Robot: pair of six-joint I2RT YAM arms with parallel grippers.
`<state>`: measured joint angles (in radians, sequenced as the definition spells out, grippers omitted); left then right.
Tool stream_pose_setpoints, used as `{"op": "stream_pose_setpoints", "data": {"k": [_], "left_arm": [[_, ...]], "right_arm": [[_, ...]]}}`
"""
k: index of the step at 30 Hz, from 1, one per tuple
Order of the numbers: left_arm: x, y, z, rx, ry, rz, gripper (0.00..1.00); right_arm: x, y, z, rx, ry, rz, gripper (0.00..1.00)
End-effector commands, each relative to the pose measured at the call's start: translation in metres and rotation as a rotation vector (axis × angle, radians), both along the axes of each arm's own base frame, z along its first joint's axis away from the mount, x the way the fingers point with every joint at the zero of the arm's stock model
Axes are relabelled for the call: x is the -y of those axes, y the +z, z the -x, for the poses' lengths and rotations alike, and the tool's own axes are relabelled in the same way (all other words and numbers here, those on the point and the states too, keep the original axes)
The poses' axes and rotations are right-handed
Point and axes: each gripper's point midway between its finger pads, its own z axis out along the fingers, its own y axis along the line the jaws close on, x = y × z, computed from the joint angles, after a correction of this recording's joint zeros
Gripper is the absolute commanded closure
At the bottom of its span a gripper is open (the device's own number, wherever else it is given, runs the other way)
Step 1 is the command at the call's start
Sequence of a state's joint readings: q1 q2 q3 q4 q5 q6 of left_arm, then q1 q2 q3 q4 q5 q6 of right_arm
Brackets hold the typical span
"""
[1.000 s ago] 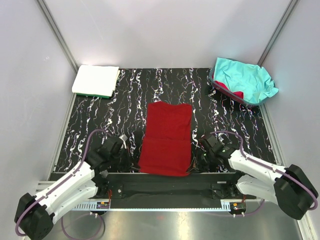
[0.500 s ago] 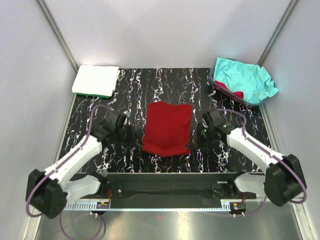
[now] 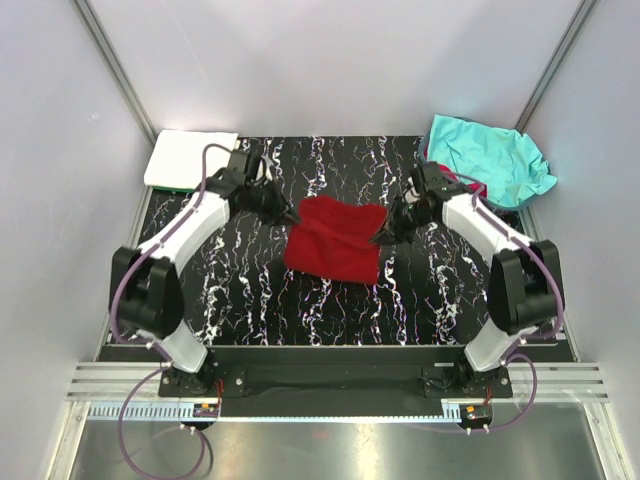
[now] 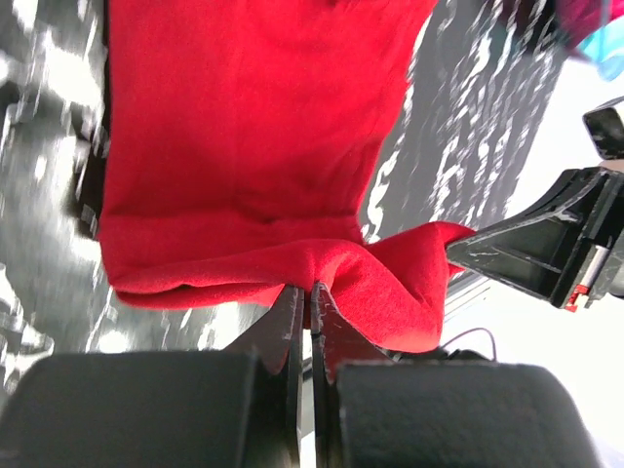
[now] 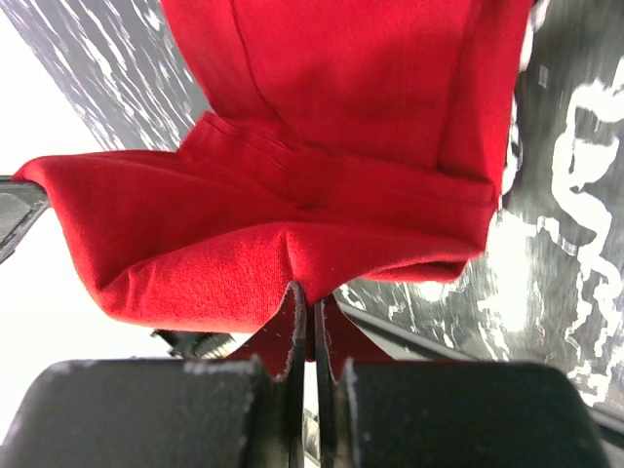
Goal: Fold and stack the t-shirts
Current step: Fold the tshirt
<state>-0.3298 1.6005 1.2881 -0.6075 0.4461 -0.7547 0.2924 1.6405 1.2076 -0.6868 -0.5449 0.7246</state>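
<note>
From the top camera I see the dark red t-shirt (image 3: 335, 245) lying mid-mat, with its near part lifted and doubled toward the far side. My left pincer (image 3: 293, 217) is pressed together on the shirt's left corner. My right pincer (image 3: 378, 238) is pressed together on the right corner. Both arms reach in from the sides, and nothing lies between them except the shirt itself.

In the far left corner the white folded t-shirt (image 3: 190, 158) sits on the green folded t-shirt (image 3: 196, 189), well apart from the red one. In the far right corner the turquoise t-shirt (image 3: 490, 160) lies crumpled over a bin (image 3: 462, 192), with a scrap of red cloth showing beneath it. The surface (image 3: 330, 455) carries a black marbled mat (image 3: 245, 290). Pale walls (image 3: 330, 70) close it in on three sides, with metal posts (image 3: 110, 60) at the corners.

On the left wrist camera the jaws pinch a thick fold of the red cloth. The rest of the shirt hangs away over the mat, and the other pincer shows at the right, holding its own corner.

On the right wrist camera the jaws are likewise shut on a bunched red hem, with the shirt's folded layers spread beyond them. The mat is blurred, so I cannot tell whether the lifted edge touches it.
</note>
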Motion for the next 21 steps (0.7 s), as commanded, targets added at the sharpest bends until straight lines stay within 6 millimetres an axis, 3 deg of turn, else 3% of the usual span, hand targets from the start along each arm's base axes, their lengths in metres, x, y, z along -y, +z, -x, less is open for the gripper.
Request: {"op": "stream_pose_setpoints", "data": {"k": [1,5,6,7,9,11,13,15,21], "left_arm": [[0.014,0.034,-0.035,0.103,-0.052,0.087,1.00],[0.023,0.034,-0.059,0.101,-0.070,0.112,1.00],[0.023,0.024,-0.067,0.082,-0.067,0.110,1.00],[0.026,0.032,-0.075,0.105,-0.071,0.122,1.00],[0.027,0.023,-0.088,0.095,-0.069,0.118,1.00],[0.027,0.027,-0.104,0.114,-0.056,0.131,1.00],[0.028,0.022,-0.118,0.120,-0.046,0.138,1.00],[0.027,0.015,-0.125,0.107,-0.038,0.140,1.00],[0.018,-0.006,-0.146,0.070,0.001,0.147,1.00]], "right_arm": [[0.002,0.018,-0.027,0.036,0.018,-0.047,1.00],[0.010,0.019,-0.051,0.028,-0.002,-0.066,1.00],[0.014,0.022,-0.060,0.036,-0.018,-0.073,1.00],[0.016,0.016,-0.064,0.019,-0.022,-0.078,1.00],[0.018,0.014,-0.076,0.021,-0.026,-0.088,1.00],[0.021,0.018,-0.091,0.048,-0.020,-0.102,1.00],[0.022,0.006,-0.102,0.025,-0.016,-0.103,1.00],[0.022,0.009,-0.115,0.044,-0.002,-0.102,1.00],[0.026,-0.013,-0.144,0.021,-0.005,-0.109,1.00]]}}
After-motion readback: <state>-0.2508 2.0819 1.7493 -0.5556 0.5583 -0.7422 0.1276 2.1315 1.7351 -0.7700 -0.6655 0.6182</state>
